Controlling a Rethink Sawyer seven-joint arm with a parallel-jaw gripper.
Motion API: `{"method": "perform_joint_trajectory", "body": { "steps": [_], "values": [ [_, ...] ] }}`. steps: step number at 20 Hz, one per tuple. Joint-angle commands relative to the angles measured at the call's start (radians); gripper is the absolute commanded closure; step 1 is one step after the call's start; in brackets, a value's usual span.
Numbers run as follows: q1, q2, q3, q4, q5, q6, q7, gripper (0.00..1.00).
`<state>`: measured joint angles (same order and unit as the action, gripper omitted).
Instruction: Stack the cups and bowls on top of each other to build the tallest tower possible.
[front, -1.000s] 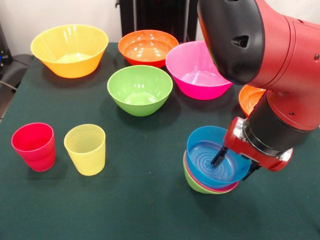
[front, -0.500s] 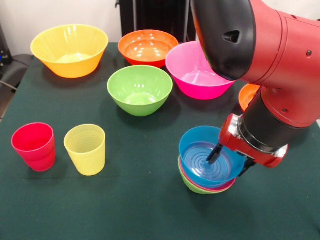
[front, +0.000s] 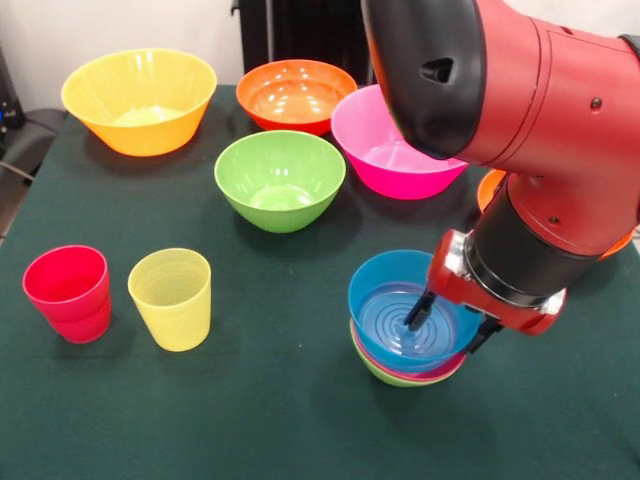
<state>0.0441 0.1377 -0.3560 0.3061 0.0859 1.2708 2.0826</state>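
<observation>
The tower (front: 405, 335) sits on the bench (front: 270, 420) at near right, its blue bowl (front: 385, 295) topmost. The gripper (front: 450, 322) straddles that bowl's right rim, jaws open around it, one finger (front: 420, 310) inside.

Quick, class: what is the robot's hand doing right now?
Hand: open around the blue bowl's rim, one finger inside, one outside.

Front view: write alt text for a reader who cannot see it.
A red robot arm's fingers straddle the rim of the blue bowl topping a small nested tower on a green table. Five loose bowls stand behind; a red cup and a yellow cup stand left.
</observation>
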Motion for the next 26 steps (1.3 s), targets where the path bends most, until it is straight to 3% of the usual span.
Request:
{"method": "perform_joint_trajectory", "body": {
  "steps": [1, 5, 20, 26],
  "values": [
    [-0.036, 0.045, 0.127, 0.148, -0.035, -0.056, -0.294, 0.0],
    [-0.038, 0.013, 0.139, 0.195, -0.035, -0.074, -0.307, 0.0],
    [-0.055, -0.017, 0.239, 0.219, 0.004, -0.05, -0.319, 0.0],
    [-0.061, -0.01, 0.296, 0.178, 0.033, -0.04, -0.326, 0.0]
  ]
}}
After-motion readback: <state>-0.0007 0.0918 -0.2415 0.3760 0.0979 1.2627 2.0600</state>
